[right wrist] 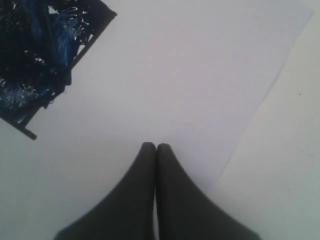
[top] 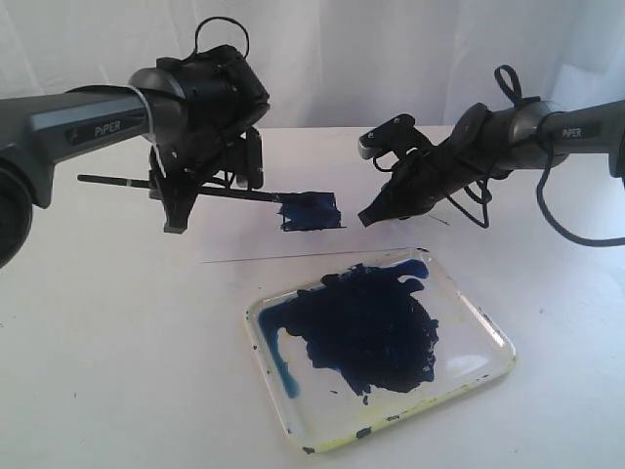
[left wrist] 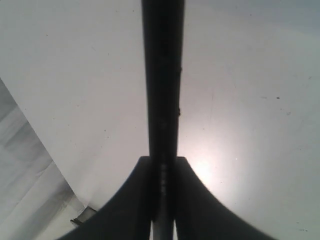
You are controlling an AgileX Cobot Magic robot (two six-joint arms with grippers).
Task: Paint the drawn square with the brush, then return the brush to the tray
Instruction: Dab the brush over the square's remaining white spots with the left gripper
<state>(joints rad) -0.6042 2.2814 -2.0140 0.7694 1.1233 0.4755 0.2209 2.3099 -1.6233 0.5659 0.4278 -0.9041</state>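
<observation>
Left jaws clamp the brush [top: 244,195], tip at the drawn square [top: 314,212]; right jaws together.

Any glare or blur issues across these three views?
Exterior view: backdrop washed out, soft focus, light sheen on the tray. Left wrist view: the brush is close and blurred, with a bright hotspot on the white surface beside the left gripper. Right wrist view: wet paint in the drawn square glints; the right gripper looks soft.
</observation>
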